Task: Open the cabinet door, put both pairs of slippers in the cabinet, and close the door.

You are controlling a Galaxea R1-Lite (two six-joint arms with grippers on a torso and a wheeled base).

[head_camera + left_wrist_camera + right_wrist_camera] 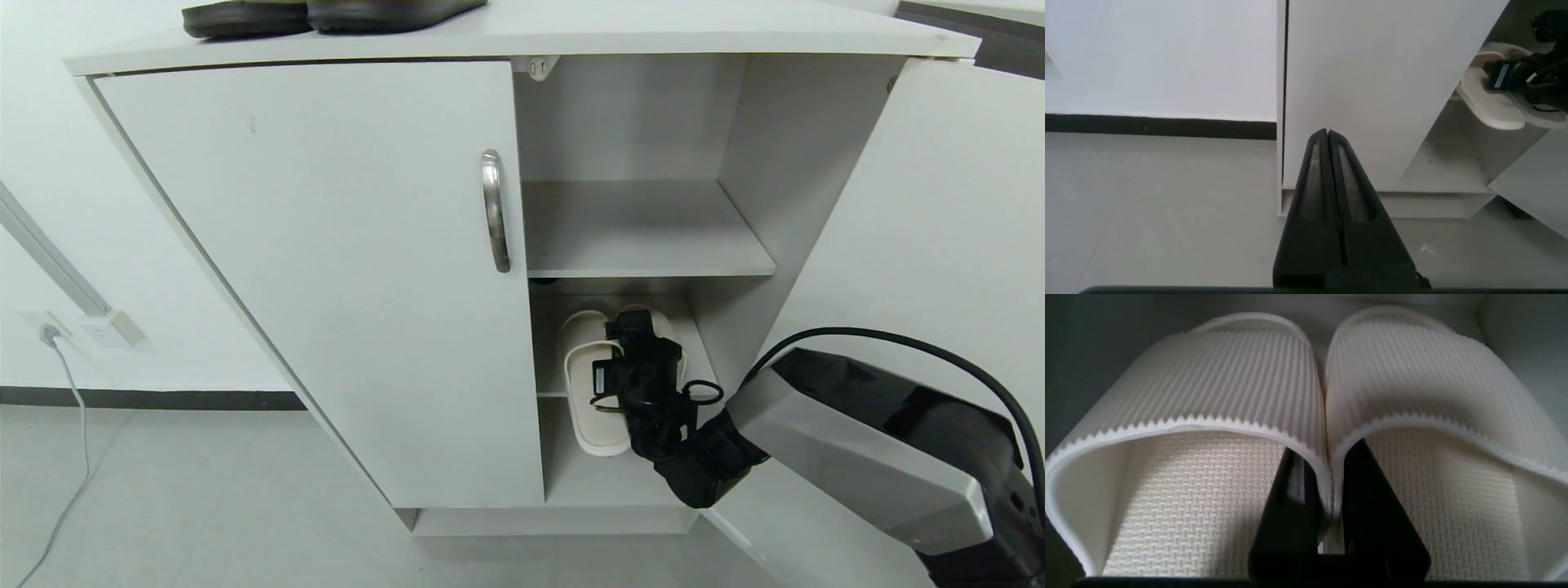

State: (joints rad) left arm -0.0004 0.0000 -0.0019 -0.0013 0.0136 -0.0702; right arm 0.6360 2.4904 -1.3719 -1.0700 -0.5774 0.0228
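Slippers, the white pair (589, 392), ribbed and soft-looking, lie side by side on a lower shelf of the open cabinet (645, 233). Your right gripper (1331, 527) pinches their touching inner walls, so both carry as one. Your left gripper (1327, 163) is closed and empty. The dark pair (326, 15) sits on top.

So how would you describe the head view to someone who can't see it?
The right gripper holds a pair of white slippers low inside a white cabinet, whose right door stands open and left door is shut. A pair of dark slippers lies on top.
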